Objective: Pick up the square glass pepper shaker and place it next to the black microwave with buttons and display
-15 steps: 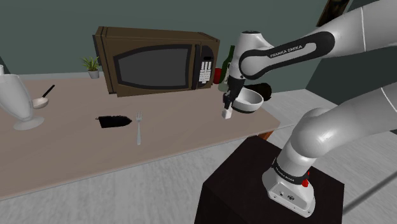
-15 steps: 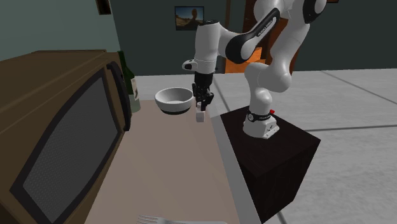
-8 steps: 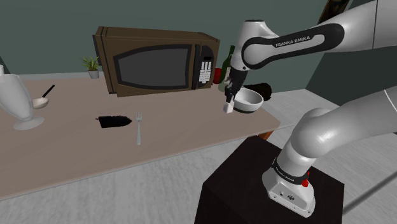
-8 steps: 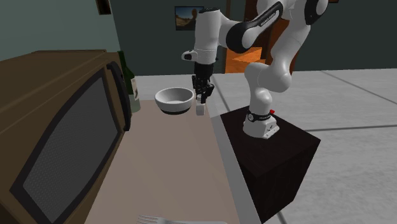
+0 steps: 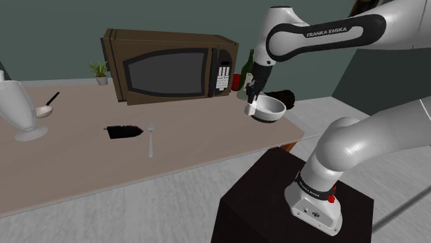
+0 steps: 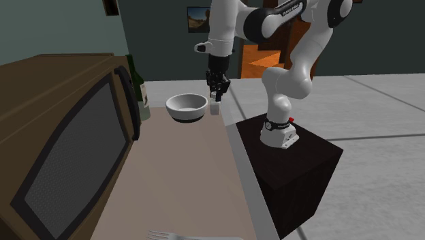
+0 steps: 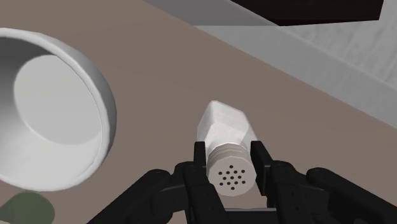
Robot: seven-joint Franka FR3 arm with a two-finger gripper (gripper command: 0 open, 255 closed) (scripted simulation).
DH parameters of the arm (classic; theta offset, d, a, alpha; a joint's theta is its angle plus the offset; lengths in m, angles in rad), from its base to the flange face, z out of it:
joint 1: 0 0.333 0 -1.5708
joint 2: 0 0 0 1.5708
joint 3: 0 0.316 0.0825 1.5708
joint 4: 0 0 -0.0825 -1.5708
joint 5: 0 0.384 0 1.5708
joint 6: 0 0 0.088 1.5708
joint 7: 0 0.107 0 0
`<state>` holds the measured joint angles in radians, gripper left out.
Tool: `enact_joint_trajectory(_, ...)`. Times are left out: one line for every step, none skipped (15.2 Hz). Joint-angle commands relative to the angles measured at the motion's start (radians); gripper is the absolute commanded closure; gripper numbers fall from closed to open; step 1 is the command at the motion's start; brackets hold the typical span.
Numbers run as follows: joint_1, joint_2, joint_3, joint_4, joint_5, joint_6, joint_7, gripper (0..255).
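In the claw point(image 7: 230, 153), gripped at its perforated cap, hangs the pale pepper shaker point(image 7: 224, 127), seemingly clear of the tabletop point(image 7: 305, 114) — we should carry it upright past the white bowl point(image 7: 105, 108) beside the claw, towards the brown-cased microwave point(image 5: 166, 69).

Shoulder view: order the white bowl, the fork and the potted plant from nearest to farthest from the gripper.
From the gripper, holding the pepper shaker:
1. White bowl, just beside it, on the right.
2. Fork, mid-table, to the left.
3. Potted plant, far left by the wall.
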<state>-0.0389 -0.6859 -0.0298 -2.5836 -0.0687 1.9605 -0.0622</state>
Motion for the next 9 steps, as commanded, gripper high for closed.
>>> enact_joint_trajectory(0.0, 0.003, 0.0, 0.028, 0.001, -0.026, -0.002, 255)
enact_joint_trajectory(0.0, 0.001, 0.0, 0.041, 0.001, -0.04, -0.003, 255)
enact_joint_trajectory(0.0, 0.0, 0.0, 0.054, 0.002, -0.054, -0.004, 255)
enact_joint_trajectory(0.0, -0.001, 0.001, 0.066, 0.002, -0.068, -0.004, 255)
enact_joint_trajectory(0.0, -0.002, 0.001, 0.079, 0.002, -0.082, -0.005, 255)
enact_joint_trajectory(0.001, -0.003, 0.001, 0.092, 0.003, -0.095, -0.005, 255)
enact_joint_trajectory(0.001, -0.003, 0.001, 0.106, 0.003, -0.109, -0.006, 255)
enact_joint_trajectory(0.001, -0.003, 0.002, 0.119, 0.004, -0.122, -0.007, 255)
enact_joint_trajectory(0.001, -0.003, 0.002, 0.133, 0.004, -0.136, -0.007, 255)
